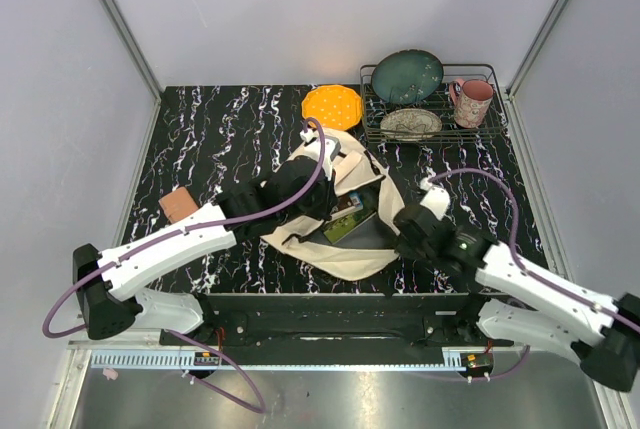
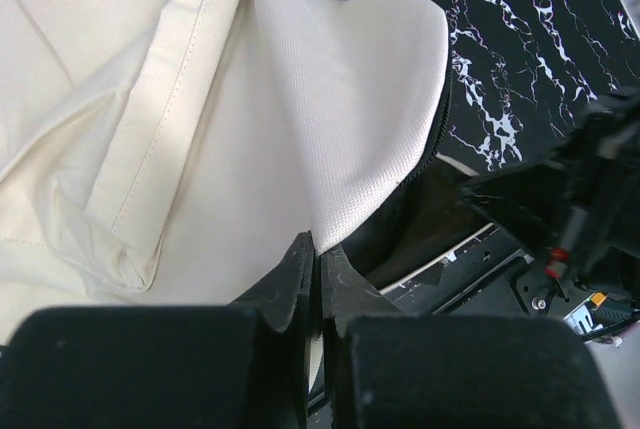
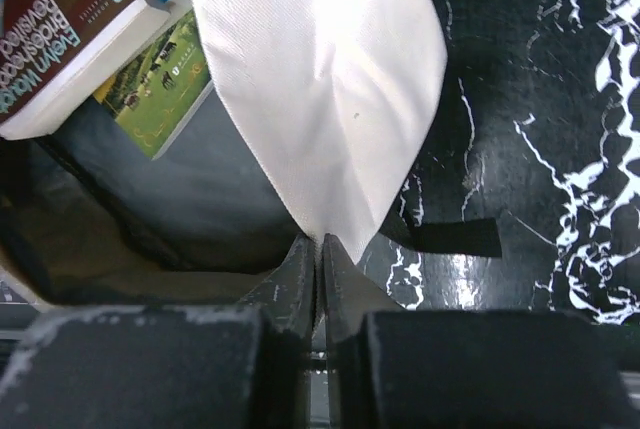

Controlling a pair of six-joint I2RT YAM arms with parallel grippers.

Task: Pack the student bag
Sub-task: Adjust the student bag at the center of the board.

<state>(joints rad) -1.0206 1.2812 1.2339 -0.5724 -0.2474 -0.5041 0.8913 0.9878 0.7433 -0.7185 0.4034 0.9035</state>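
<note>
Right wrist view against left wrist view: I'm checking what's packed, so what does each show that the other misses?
Only the right wrist view shows two books in the student bag and a black strap. Only the left wrist view shows a mesh-textured panel and black machine parts. Both show cream fabric pinched shut, by the left gripper and the right gripper, over the marbled table.

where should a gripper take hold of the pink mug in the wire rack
Grip the rim of the pink mug from straight above, on its right side: it stands upright, mouth open, the wire rack fences its sides, and its handle points left toward the green plate.
</note>
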